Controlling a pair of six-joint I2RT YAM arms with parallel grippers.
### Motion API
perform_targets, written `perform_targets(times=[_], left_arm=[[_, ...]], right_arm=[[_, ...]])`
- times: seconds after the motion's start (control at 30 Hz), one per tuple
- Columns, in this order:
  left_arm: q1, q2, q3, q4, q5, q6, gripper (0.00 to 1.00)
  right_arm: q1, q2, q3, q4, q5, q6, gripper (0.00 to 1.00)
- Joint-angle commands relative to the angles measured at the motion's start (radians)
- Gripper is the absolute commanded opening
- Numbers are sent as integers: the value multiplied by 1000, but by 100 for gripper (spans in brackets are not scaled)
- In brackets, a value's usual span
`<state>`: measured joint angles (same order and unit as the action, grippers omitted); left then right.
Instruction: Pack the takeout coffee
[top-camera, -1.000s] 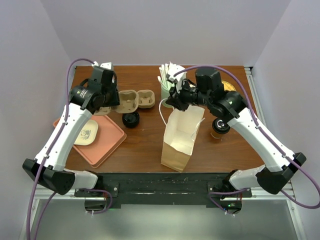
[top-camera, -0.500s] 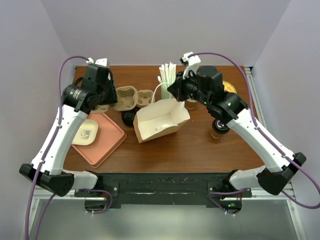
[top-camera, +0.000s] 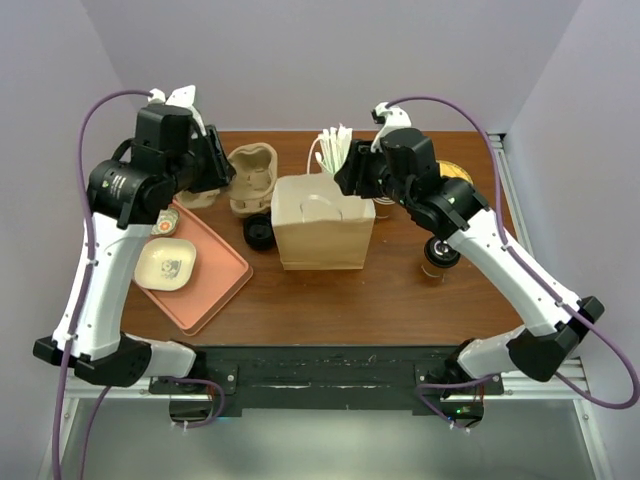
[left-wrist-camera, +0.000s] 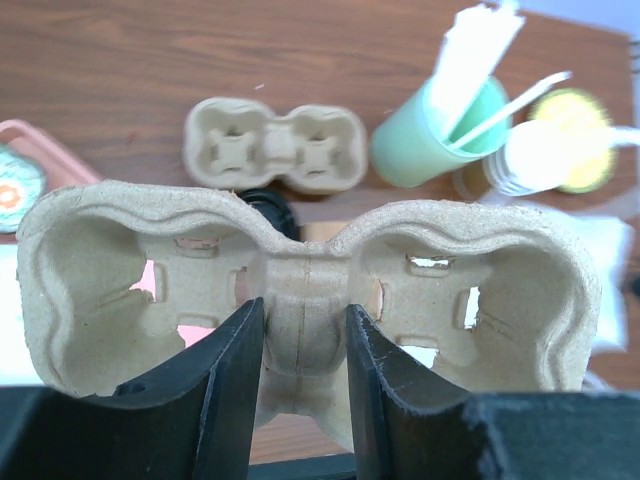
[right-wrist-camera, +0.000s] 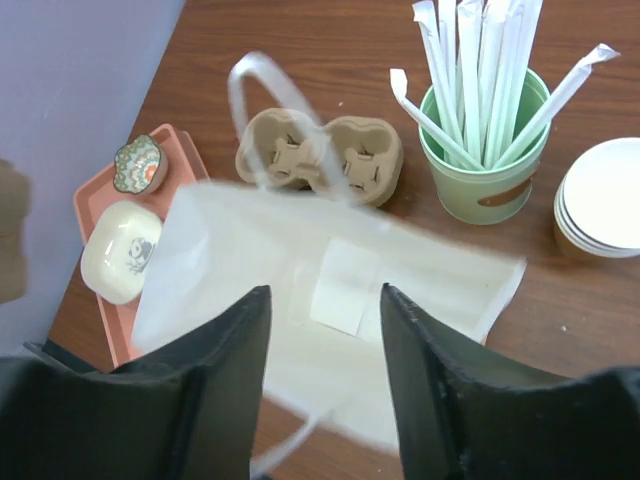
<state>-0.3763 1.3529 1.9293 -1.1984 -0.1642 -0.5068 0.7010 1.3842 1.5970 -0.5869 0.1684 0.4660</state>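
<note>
Just brown wooden table (top-camera: 300, 290), lilac walls (top-camera: 330, 60)

Brown paper bag (top-camera: 323, 235) at middle of bench (top-camera: 400, 290), blurred in right wrist view; green cup of wrapped straws (right-wrist-camera: 480, 165) behind, beside stack of white-topped cups (right-wrist-camera: 605, 205). One pulp carrier (left-wrist-camera: 300, 290) aloft, second carrier (left-wrist-camera: 275, 148) flat on bench. Pink tray (top-camera: 215, 290) at left edge, carrying cream dish (top-camera: 167, 265) and small patterned dish (right-wrist-camera: 138, 163).
</note>
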Motion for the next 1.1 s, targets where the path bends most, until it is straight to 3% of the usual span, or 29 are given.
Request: perform_targets(times=[0.0, 0.3, 0.4, 0.57, 0.77, 0.9, 1.07], left_arm=[[-6, -1, 77, -29, 144, -82, 24], [-117, -5, 8, 108, 247, -288, 23], [-125, 25, 20, 160, 279, -334, 23], [-131, 90, 97, 184, 298, -378, 22], [-133, 135, 159, 216, 318, -392, 23], [-131, 121, 117, 272, 310, -395, 23], [-131, 141, 92, 324, 348, -401, 22]], right_arm=[[3, -4, 101, -96, 57, 36, 56], [3, -161, 59, -275, 155, 39, 59], [3, -252, -46, -194, 85, -38, 61], [3, -384, -149, 1, -260, -213, 62], [2, -461, -327, 246, -409, -343, 61], [3, -409, -355, 364, -483, -460, 63], [3, -274, -255, 317, -504, -633, 63]])
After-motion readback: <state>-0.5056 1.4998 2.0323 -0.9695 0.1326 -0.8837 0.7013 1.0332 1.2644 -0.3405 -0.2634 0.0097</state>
